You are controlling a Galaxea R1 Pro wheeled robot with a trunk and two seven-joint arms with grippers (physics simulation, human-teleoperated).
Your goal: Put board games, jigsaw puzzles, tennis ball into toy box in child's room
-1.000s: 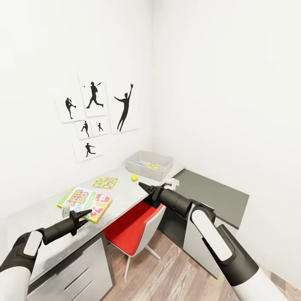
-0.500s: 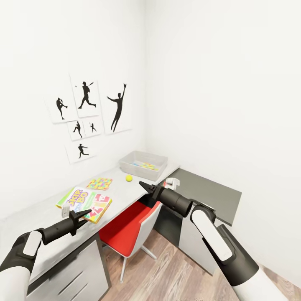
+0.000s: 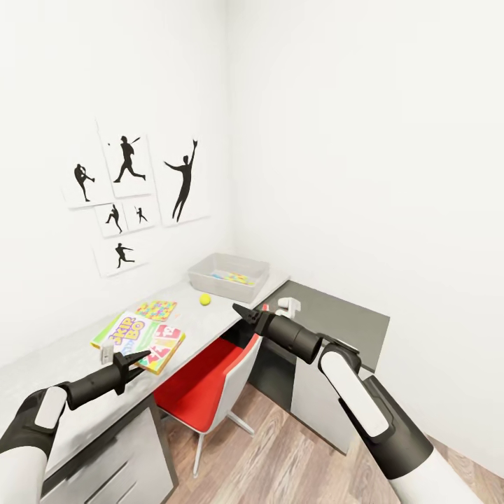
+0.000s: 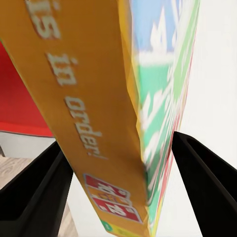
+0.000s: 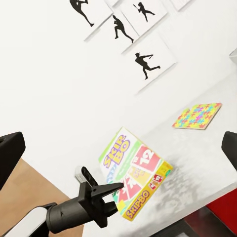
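Child's room: sports-silhouette wall pictures [image 3: 129, 198], desk [image 3: 189, 318], toys.

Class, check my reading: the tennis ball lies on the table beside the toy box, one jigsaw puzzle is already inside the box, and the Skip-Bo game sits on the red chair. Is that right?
Not quite. The Skip-Bo game is held in my left gripper over the table, not on the red chair, as the head view shows. The tennis ball does lie beside the toy box, with a jigsaw puzzle inside.

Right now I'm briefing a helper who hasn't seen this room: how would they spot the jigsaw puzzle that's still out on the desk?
Find the long pale table under the sports-silhouette pictures. The jigsaw puzzle lies flat on it between the Skip-Bo box and the tennis ball. It is a thin unlettered square of yellow, pink, blue and green mosaic, smaller than the lettered box.
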